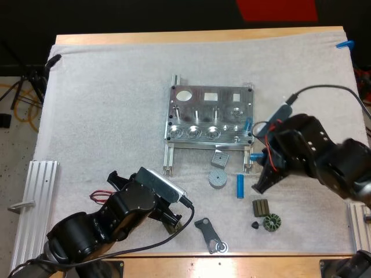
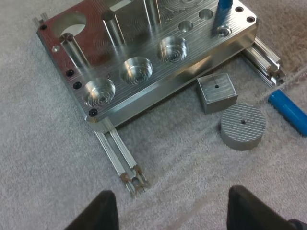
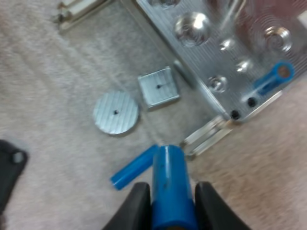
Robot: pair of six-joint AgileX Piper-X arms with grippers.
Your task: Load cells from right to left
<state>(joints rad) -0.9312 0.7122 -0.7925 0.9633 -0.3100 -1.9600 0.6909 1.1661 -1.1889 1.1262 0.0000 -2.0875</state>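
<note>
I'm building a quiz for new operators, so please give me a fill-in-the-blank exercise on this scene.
1. The right gripper is shut on a ___ cylinder.
2. The left gripper is ___, short of the metal fixture.
3. Between the fixture and the round disc sits a ___ metal block.
4. On the mat lies exactly ___ spare cylinder.

Missing words: blue; open; square; one.

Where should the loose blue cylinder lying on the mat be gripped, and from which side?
Mid-length, from straight above: the loose blue cylinder lies flat on the white mat, so the grip should close across its round sides. The grooved disc sits beside it but apart, probably leaving room.
</note>
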